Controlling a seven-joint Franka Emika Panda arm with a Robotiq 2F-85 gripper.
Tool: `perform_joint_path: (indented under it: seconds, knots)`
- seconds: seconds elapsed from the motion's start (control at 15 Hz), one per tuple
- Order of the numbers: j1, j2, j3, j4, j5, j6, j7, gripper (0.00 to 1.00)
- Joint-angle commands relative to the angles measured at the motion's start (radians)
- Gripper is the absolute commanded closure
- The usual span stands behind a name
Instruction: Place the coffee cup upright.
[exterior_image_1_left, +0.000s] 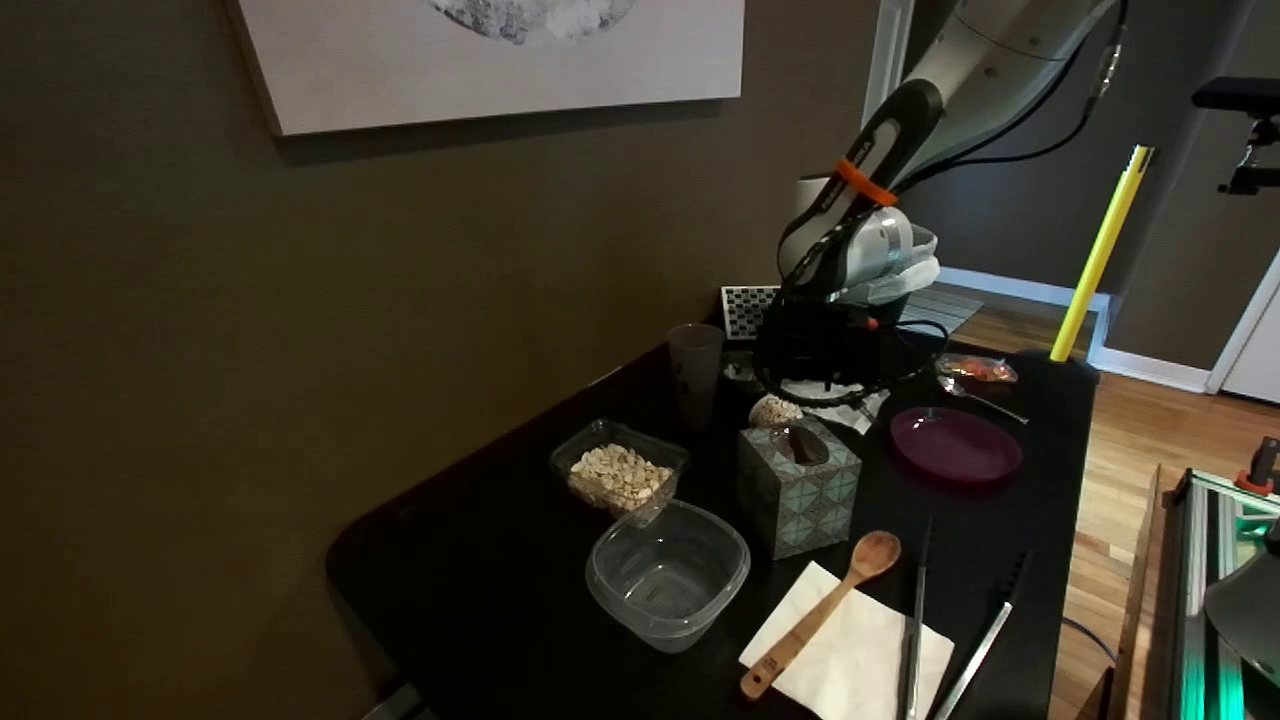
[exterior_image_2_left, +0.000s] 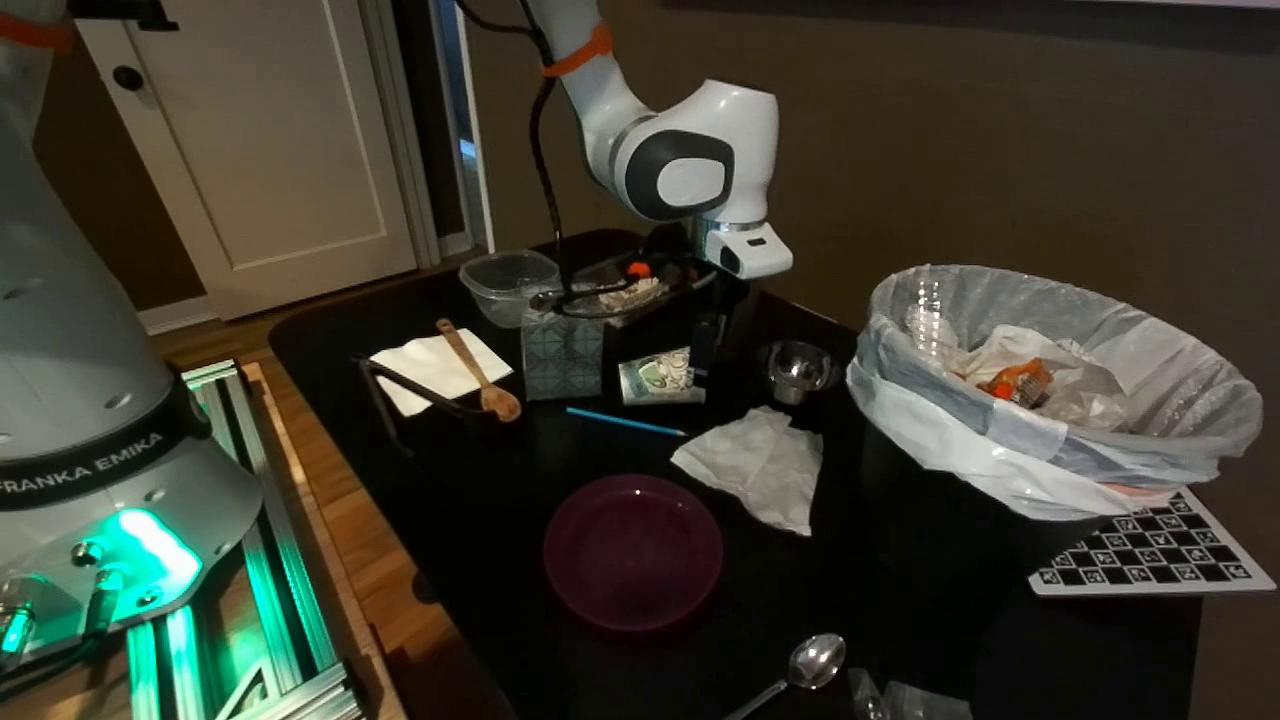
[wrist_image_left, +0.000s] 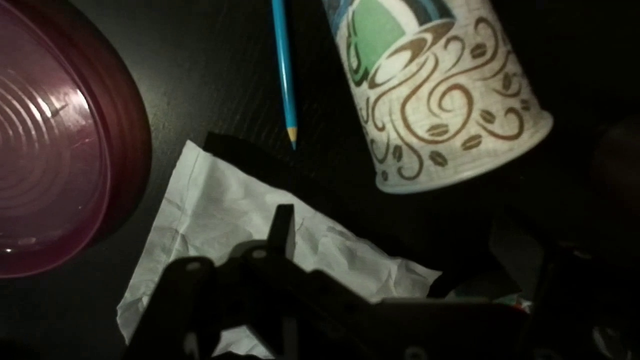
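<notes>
The coffee cup (wrist_image_left: 442, 100) lies on its side beside the blue pencil (wrist_image_left: 285, 75). The gripper (wrist_image_left: 397, 232) holds its fingers (wrist_image_left: 281, 227) apart. Probably light and squashy, the cup needs soft pinching around its middle.

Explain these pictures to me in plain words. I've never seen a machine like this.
The machine is a robot arm that ends in a gripping tool. Two pictures come from cameras standing outside it. The close-up comes from a camera on its wrist, which is why the fingers loom dark at the bottom.

On the black table, a patterned coffee cup lies on its side. Near it are a blue pencil and a crumpled white napkin; there is also a purple plate, a tissue box and a wooden spoon.

The tool is open, and I see nothing held in it.
</notes>
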Motion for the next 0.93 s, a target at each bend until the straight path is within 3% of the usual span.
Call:
perform_joint_path:
  seconds: [0.0,0.13,0.73,0.87]
  knots:
    - [-0.05,0.057,0.045,0.085,0.048,-0.098,-0.03,0.0]
    - [-0.065,0.068,0.055,0.107,0.06,-0.138,-0.038,0.28]
    - [-0.088,0.105,0.053,0.172,0.075,-0.235,-0.028,0.98]
    - [-0.089,0.104,0.052,0.174,0.074,-0.245,-0.027,1.0]
